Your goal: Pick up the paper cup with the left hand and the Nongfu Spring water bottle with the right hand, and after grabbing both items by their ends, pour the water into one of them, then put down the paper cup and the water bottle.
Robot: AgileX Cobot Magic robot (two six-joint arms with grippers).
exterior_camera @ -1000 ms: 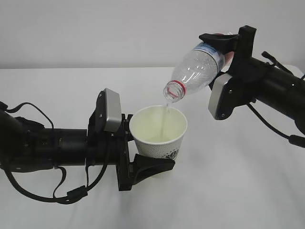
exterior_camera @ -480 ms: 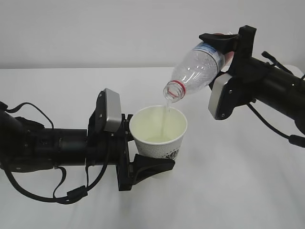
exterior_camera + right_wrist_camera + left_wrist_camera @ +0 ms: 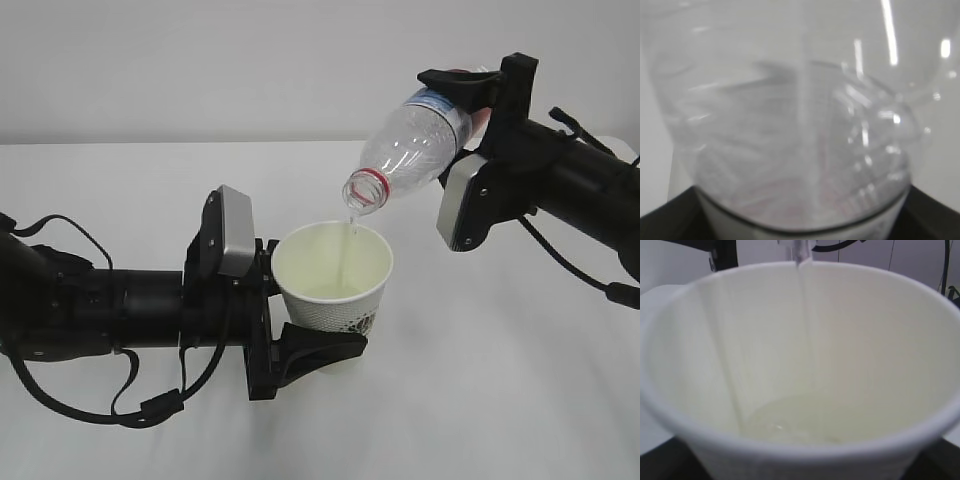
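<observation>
My left gripper is shut on the lower part of the white paper cup and holds it upright above the table. In the left wrist view the cup's cream inside fills the frame, with a shallow pool of water at its bottom. The right gripper is shut on the base end of the clear Nongfu Spring water bottle. The bottle is tilted with its red-ringed mouth down over the cup. A thin stream of water falls into the cup. In the right wrist view the bottle is a close blur.
The white table spreads under both arms, with a pale wall behind. The left arm's black cables loop down onto the table at the front left.
Both arms hold still with cup and bottle in the same places. The water keeps running, and the stream looks slightly thinner now.
</observation>
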